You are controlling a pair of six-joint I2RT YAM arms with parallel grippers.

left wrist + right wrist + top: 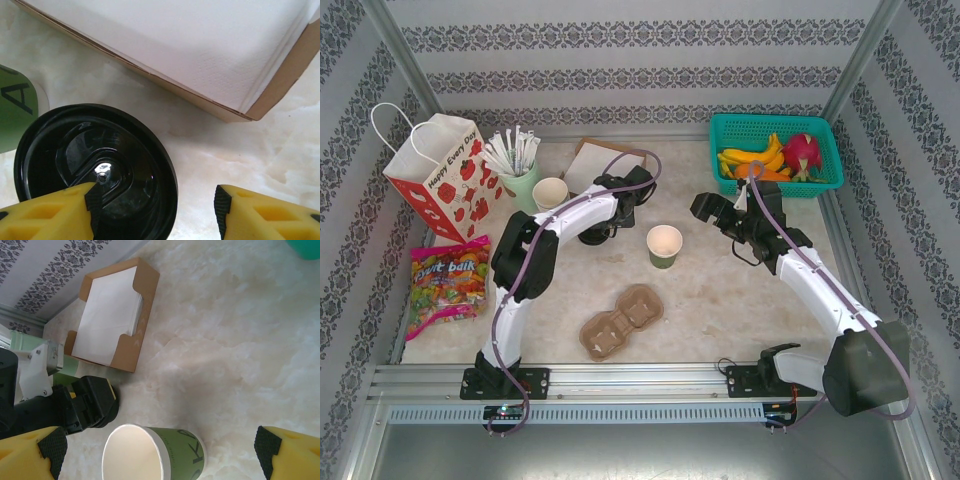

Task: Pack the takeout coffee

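A lidless paper cup (pixel 664 245), cream inside and green outside, stands upright mid-table. It also shows between the spread fingers of my right gripper (pixel 157 457), which is open and hangs above it, to its right in the top view (pixel 712 208). A second lidless cup (pixel 550 192) stands by the straws. A round black lid (pixel 95 170) lies flat on the table. My left gripper (pixel 155 210) is open just above it, one yellow finger (pixel 50 215) over the lid, the other past its rim. From above, this gripper (pixel 605 222) covers most of the lid (pixel 590 238).
A brown pulp cup carrier (pixel 620 322) lies near the front. A napkin box (pixel 595 160) sits behind the left gripper. A strawberry gift bag (pixel 440 175), a straw cup (pixel 520 180) and a candy bag (pixel 448 280) are at left. A teal fruit basket (pixel 825 150) is back right.
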